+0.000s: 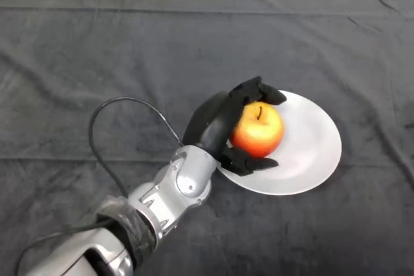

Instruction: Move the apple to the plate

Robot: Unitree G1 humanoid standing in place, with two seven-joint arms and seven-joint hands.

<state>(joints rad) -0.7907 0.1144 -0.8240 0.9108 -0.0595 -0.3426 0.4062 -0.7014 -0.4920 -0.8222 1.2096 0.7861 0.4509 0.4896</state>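
Black robot hand [217, 124] curled round apple [259, 128] over white plate [314, 143].

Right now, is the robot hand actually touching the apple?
Touching. The head view shows the robot hand curled round the apple, fingers and thumb against it, over the plate.

A silver-grey jointed arm [184, 182] with dark wrapping near its base ends in a black hand [217, 124].
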